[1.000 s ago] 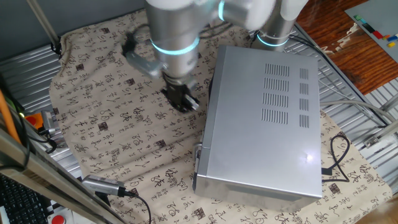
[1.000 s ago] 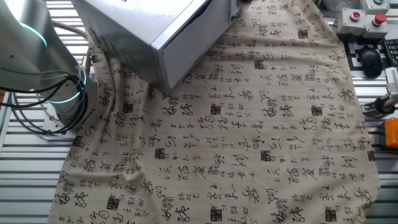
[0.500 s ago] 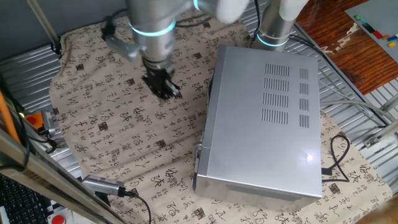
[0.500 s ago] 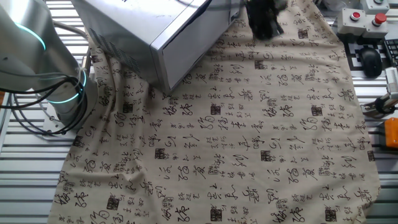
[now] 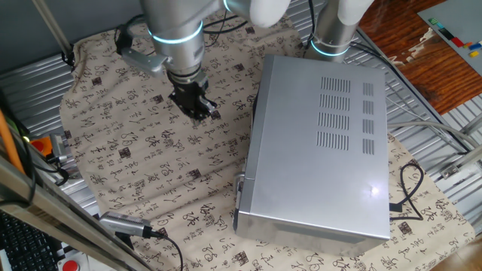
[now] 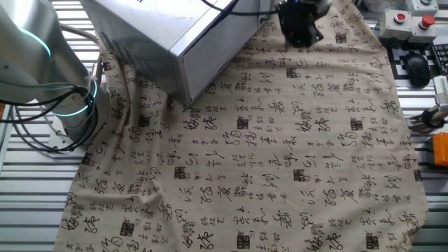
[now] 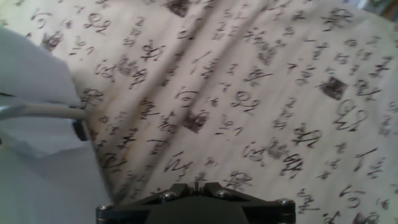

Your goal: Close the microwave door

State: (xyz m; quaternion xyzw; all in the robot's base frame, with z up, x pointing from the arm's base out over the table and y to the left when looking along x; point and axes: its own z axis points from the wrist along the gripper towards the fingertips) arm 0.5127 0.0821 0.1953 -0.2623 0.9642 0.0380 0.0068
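Microwave (image 5: 320, 143) shut — gripper (image 5: 194, 108) beside it, above cloth (image 5: 135, 150)

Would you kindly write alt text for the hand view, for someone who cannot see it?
The hand hangs over a beige cloth printed with dark calligraphy, holding nothing. The silver-grey microwave fills the blurred left edge.
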